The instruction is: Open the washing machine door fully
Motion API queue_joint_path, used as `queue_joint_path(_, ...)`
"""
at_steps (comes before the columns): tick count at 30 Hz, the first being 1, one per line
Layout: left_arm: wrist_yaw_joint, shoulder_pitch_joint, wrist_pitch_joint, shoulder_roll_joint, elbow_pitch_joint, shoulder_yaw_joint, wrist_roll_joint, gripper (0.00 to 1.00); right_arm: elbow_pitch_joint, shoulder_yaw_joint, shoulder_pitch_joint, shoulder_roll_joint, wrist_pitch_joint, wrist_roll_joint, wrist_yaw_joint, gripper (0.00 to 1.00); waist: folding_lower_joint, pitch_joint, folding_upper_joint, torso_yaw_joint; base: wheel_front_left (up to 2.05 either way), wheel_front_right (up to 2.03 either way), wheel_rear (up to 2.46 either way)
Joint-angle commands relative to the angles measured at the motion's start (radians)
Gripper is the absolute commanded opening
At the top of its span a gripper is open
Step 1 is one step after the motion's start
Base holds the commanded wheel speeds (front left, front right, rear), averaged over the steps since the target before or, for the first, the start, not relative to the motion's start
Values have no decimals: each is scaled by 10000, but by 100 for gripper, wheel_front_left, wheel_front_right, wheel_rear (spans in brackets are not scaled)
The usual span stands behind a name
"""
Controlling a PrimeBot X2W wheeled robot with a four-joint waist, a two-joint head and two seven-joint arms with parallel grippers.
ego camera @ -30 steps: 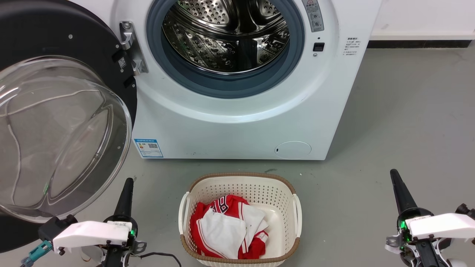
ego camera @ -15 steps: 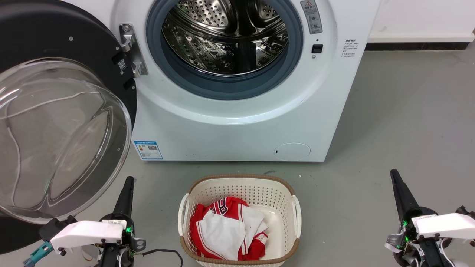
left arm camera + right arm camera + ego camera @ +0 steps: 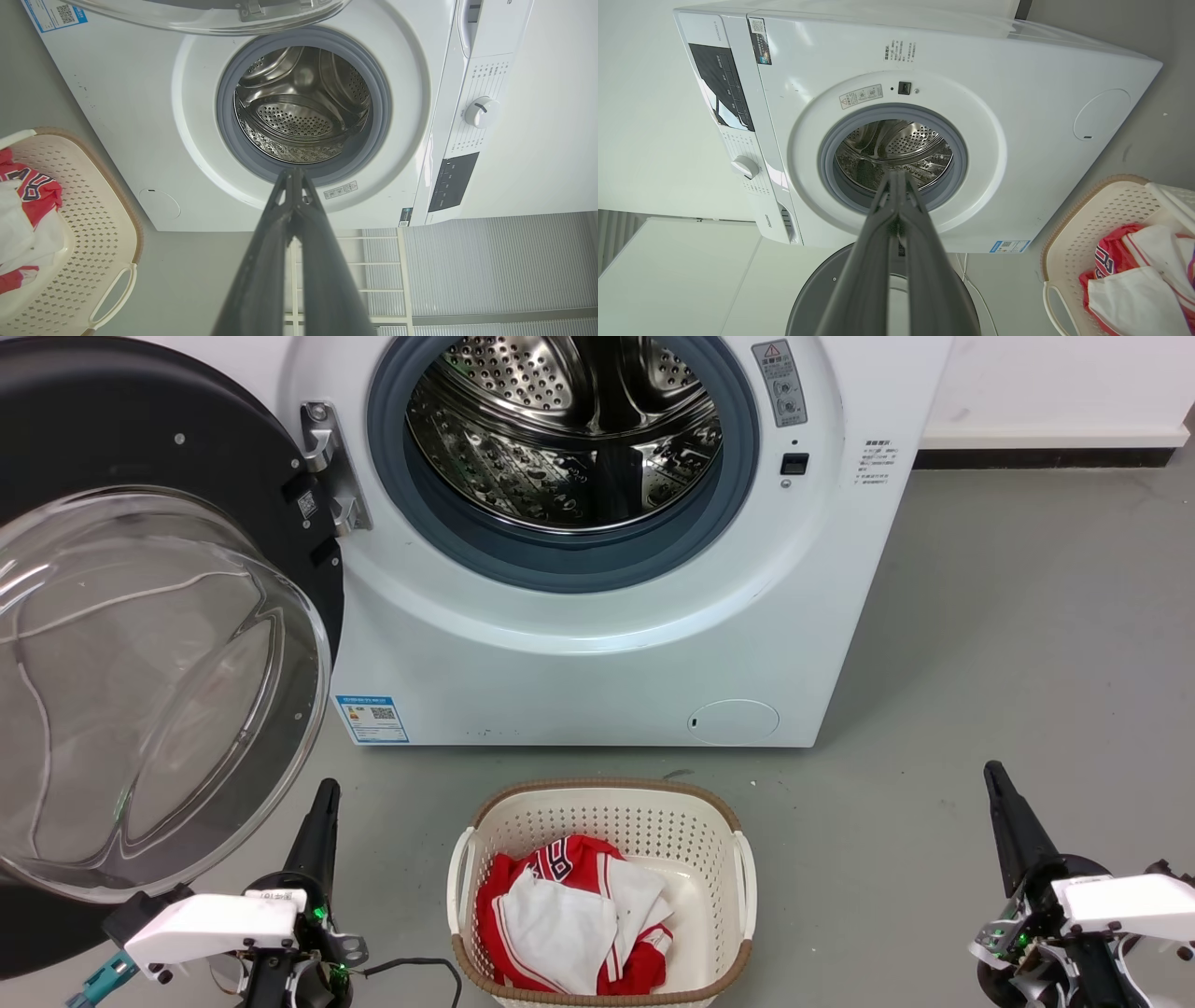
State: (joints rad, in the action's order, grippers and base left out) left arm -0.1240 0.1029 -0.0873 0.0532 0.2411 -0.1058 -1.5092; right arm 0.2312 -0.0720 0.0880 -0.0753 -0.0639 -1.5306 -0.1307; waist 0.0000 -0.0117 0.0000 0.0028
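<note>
The washing machine door (image 3: 159,663) hangs at my far left, swung wide on its hinge (image 3: 329,467). Its glass bowl faces me and it is clear of the drum opening, so I judge it fully open or very nearly. My left jaws sit low just beside its lower rim, fingers (image 3: 316,831) pressed together on nothing. That is the main hazard: a careless lift or sweep leftward would clip the glass bowl. It would then either strain the hinge past its stop or bounce the door back toward the washing machine (image 3: 597,653). If the hinge is loose, the door could also drift shut by itself. Ahead in the middle, the laundry basket (image 3: 597,790) stands on the floor (image 3: 980,644) near the machine's front; rolling forward would shove it. My right jaws, fingers (image 3: 1013,831) likewise closed and empty, rest well apart at the right, threatening nothing.
</note>
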Motion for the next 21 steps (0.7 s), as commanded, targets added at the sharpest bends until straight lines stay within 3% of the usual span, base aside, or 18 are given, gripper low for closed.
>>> queue_joint_path(1, -60, 85, -66, -5, 4, -41, -152, 0, 24, -25, 203, -1, -68, -171, -1, 0, 0, 5, 0, -2, 0, 0, 0)
queue_joint_path(21, -87, 85, -302, -39, 52, -108, -1042, 0, 140, -143, 233, 54, -304, -1057, 0, 0, 0, 86, 0, -28, 0, 0, 0)
